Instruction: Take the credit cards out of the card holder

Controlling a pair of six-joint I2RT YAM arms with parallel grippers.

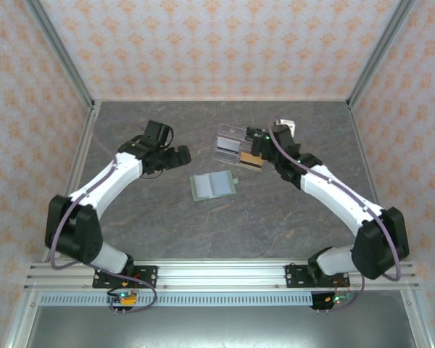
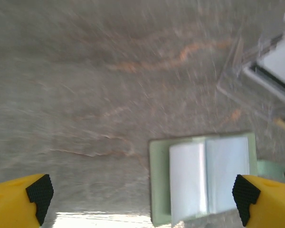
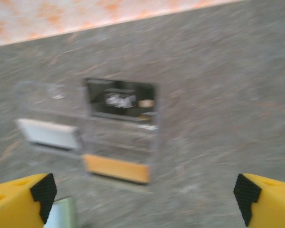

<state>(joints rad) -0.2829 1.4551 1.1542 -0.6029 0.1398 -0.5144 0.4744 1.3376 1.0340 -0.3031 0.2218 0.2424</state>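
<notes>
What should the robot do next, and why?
Probably lift both arms back a little. The left gripper and right gripper are open and empty, the card holder lies open with no card poking out, and cards already sit in the clear acrylic stand.

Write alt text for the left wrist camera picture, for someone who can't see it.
A pale green card holder lies open on a grey stone-patterned table, its blue-grey inner faces up. The left gripper hangs above, yellow fingers wide apart, and a clear stand sits blurred at the upper right.
</notes>
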